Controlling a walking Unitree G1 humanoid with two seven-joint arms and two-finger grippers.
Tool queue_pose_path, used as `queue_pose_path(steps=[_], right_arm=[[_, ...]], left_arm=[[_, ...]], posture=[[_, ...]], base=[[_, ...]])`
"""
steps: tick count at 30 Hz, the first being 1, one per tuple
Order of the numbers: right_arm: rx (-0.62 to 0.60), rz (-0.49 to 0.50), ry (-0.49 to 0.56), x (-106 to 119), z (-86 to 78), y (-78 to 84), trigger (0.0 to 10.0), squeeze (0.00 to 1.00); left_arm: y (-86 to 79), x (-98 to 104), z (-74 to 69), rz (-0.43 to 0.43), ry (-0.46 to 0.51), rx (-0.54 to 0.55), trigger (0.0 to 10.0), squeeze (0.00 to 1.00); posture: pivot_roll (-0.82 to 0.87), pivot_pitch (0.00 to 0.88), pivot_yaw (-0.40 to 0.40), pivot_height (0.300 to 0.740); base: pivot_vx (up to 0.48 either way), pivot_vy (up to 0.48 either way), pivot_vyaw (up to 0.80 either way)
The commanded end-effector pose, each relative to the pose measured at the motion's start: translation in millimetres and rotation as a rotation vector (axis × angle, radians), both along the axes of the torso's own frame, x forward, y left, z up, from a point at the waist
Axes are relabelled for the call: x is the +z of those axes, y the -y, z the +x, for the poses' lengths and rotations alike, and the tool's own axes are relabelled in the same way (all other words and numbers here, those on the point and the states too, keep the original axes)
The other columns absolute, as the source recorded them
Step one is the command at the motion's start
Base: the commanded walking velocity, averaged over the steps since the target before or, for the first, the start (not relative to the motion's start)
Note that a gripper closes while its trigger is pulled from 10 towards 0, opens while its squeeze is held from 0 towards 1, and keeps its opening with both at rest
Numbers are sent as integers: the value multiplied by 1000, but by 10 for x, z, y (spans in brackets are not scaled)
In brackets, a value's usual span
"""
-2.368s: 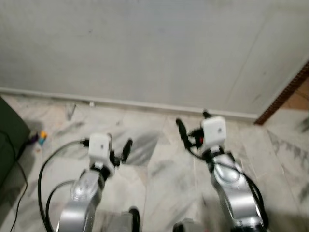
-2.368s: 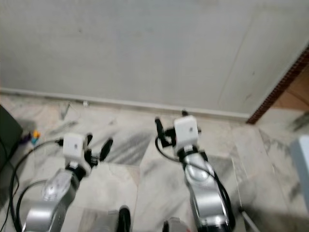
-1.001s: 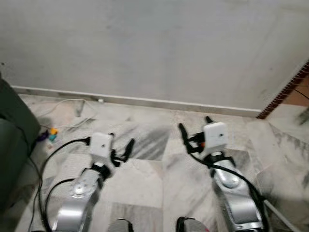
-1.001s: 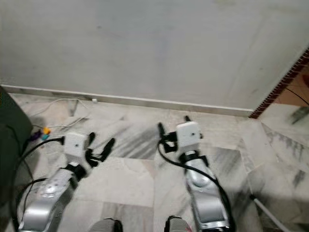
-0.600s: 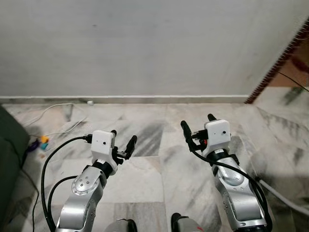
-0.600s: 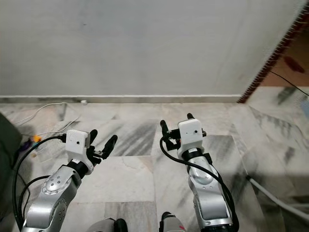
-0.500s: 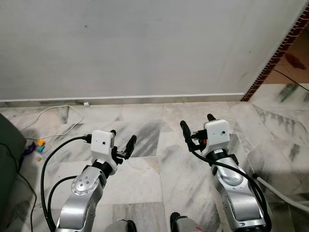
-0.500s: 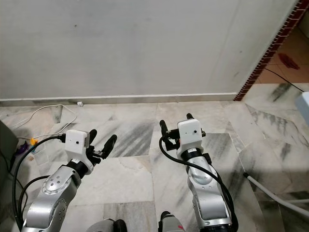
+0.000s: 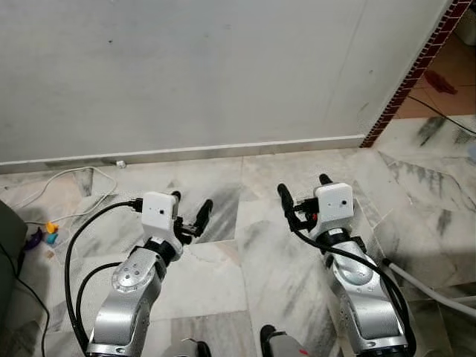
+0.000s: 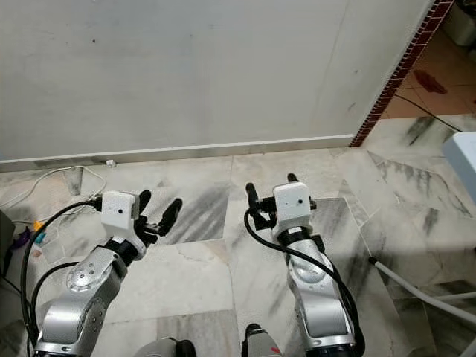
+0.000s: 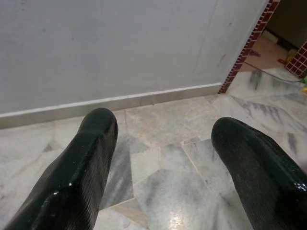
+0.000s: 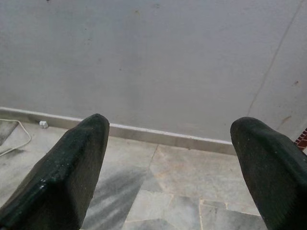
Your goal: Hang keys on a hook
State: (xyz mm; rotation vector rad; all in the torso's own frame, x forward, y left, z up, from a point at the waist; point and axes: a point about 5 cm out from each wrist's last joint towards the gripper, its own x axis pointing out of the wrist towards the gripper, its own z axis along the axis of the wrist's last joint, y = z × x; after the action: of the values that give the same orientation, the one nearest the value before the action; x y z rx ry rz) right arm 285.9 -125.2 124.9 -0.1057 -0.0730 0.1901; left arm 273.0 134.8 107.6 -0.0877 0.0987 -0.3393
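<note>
Both arms are held out in front of me over a marble floor, facing a plain grey wall. My left gripper (image 9: 190, 203) is open with nothing between its black fingers (image 11: 91, 153). My right gripper (image 9: 303, 190) is also open and holds nothing; its fingers (image 12: 72, 163) point at the wall. I see no keys and no hook here.
A grey wall (image 9: 223, 67) with a pale skirting (image 9: 223, 149) stands close ahead. A brick-red door edge (image 9: 405, 82) opens to the right. A white cable (image 9: 52, 182) and small coloured objects (image 9: 44, 234) lie on the left floor. A white pipe (image 9: 431, 286) lies at the right.
The camera has swung to the right: the wall and the door edge have shifted left in view, and the dark object at the left has mostly slid out. Both grippers stay open.
</note>
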Motion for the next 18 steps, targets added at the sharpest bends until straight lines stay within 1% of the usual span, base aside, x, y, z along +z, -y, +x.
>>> queue_pose_path(steps=[1,10,18], right_arm=[[-7,0,-3,-16,-9,14,10000,0],[-18,0,-3,-13,-12,26,10000,0],[-19,1,-7,-23,-17,21,10000,0]], left_arm=[[-3,29,-9,-1,6,-9,10000,0],[36,-2,-34,-3,-5,-32,10000,0],[39,-16,-52,-17,-18,-34,10000,0]], posture=[[8,189,34,740],[4,190,37,740],[6,195,36,740]], base=[[0,0,-800],[0,0,-797],[0,0,-788]])
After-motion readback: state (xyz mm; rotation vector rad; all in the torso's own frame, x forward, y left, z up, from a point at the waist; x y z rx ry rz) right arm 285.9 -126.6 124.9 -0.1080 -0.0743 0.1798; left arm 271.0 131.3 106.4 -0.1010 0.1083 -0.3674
